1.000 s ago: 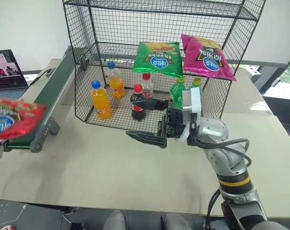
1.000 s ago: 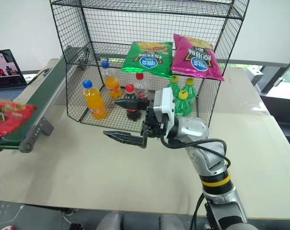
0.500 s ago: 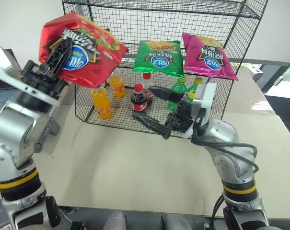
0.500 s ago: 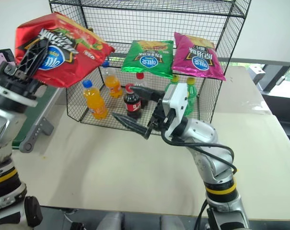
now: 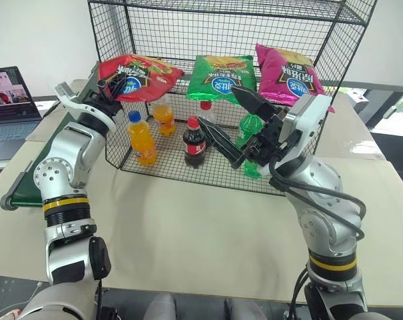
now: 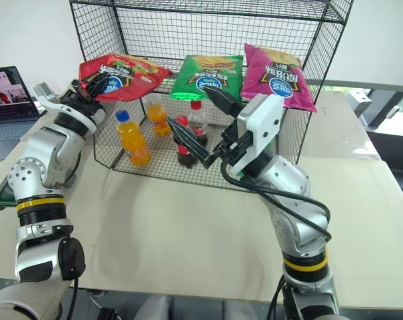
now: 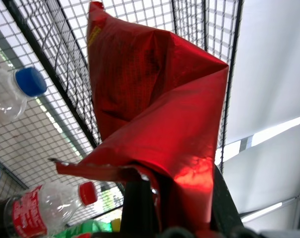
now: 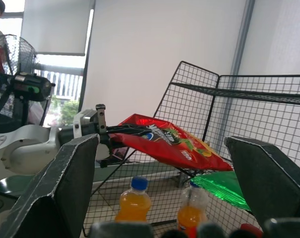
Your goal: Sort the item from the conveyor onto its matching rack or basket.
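The item, a red foil snack bag (image 5: 140, 69), lies tilted over the left end of the rack's flat wire shelf tier (image 5: 187, 75), beside a green bag. My left gripper (image 5: 110, 86) is shut on the bag's near edge at the rack's left front corner. In the left wrist view the creased red foil (image 7: 159, 114) rises from between my fingers (image 7: 139, 206). My right gripper (image 5: 221, 109) hangs open and empty in front of the rack's middle, above the bottles. The conveyor (image 5: 26, 187), a dark green belt, runs along the left behind my left arm.
A green bag (image 5: 221, 77) and a magenta bag (image 5: 288, 73) lie on the same tier. Below, the walled basket holds orange bottles (image 5: 142, 141), a cola bottle (image 5: 194, 142) and green bottles (image 5: 249, 128). A laptop (image 5: 11, 93) stands far left. The beige table (image 5: 188, 227) spreads in front.
My left arm has swung the red bag up from the conveyor's end and rightward onto the shelf's left end. My right gripper has risen and turned, still open.
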You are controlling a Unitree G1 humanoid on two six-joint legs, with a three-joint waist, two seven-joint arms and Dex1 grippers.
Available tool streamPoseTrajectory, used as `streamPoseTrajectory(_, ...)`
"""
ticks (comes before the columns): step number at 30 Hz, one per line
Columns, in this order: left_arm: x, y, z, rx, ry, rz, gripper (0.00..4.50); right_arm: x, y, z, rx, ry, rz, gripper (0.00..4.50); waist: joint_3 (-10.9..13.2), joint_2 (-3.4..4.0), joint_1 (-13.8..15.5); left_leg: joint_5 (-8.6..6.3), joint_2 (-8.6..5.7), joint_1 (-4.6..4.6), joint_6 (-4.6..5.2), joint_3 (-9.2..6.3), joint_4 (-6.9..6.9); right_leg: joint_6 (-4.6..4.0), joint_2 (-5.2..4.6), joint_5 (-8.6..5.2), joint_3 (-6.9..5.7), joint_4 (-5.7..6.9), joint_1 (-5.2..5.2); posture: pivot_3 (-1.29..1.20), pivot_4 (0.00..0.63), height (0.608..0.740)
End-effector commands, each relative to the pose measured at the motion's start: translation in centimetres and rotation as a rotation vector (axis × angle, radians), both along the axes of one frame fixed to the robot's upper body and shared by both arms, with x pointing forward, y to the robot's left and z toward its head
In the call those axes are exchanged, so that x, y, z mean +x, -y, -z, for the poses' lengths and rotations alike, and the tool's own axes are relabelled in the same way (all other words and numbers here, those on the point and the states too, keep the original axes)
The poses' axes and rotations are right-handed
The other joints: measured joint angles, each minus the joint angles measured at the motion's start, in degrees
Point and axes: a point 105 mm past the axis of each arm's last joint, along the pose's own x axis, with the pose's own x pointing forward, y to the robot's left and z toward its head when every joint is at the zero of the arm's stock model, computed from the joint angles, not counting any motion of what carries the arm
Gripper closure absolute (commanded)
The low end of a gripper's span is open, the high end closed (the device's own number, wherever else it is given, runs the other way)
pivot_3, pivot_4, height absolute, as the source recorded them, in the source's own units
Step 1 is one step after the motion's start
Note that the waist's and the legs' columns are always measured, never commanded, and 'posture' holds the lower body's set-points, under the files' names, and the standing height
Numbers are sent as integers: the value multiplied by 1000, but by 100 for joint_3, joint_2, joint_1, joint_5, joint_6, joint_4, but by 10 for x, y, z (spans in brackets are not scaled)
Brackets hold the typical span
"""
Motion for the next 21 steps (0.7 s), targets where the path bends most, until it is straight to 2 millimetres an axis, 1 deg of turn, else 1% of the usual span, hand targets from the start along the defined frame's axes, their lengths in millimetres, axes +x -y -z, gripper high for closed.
streamPoseTrajectory(1, 1, 8, -29, -12, 66, -19, 4425, -10, -1, -12, 23, 67, -5, 0, 0, -1, 19, 1, 0, -1, -2, 0, 0, 0, 0, 0, 0, 2, 0, 0, 150, 740)
streamPoseTrajectory(3, 10, 7, -33, -33, 48, -51, 4425, -10, -2, -11, 22, 67, -5, 0, 0, -1, 22, 1, -1, -2, -2, -1, 3, 4, 0, 3, -2, 1, 2, 0, 150, 740)
streamPoseTrajectory(5, 22, 3, -37, -65, 22, -96, 4425, -10, -2, -11, 16, 68, -6, 0, 0, -1, 16, 2, -2, -2, -2, -1, 4, 6, -1, 4, -2, -3, 4, 0, 150, 740)
streamPoseTrajectory(6, 27, 2, -38, -56, 14, -114, 4425, -10, -1, -11, 12, 69, -4, 0, 0, -1, 12, 2, -2, -2, -2, -1, 4, 6, 0, 4, -2, -2, 4, 0, 150, 740)
streamPoseTrajectory(10, 45, 2, -32, -30, -32, -151, 4425, -8, -1, -11, 8, 74, 0, 0, 0, 0, -6, 1, -3, 0, -2, -1, 0, 6, 1, 4, -2, -6, 3, 0, 150, 740)
streamPoseTrajectory(13, 51, 3, -33, -7, -29, -155, 4425, -8, -1, -13, 7, 80, -2, 0, 0, 0, -14, 2, -3, 0, -1, -1, -2, 6, 1, 4, -2, -7, 2, 0, 150, 740)
streamPoseTrajectory(17, 60, 5, -39, -9, -26, -155, 4425, -9, -1, -18, 19, 105, 5, 0, 1, -1, -10, 3, -3, -4, -3, -1, -2, 6, 1, 4, -4, -6, 0, 0, 150, 740)
streamPoseTrajectory(20, 63, 3, -42, -12, -26, -172, 4425, -9, -2, -18, 23, 110, 6, 0, 1, -1, -6, 3, -4, -6, -3, -1, -1, 7, 0, 3, -4, -8, 0, 0, 150, 740)
streamPoseTrajectory(21, 64, 1, -42, -18, -27, -176, 4182, -8, -2, -18, 24, 109, 6, 0, 1, -1, -7, 3, -5, -4, -3, -1, -2, 7, 0, 3, -4, -7, 1, 0, 150, 740)
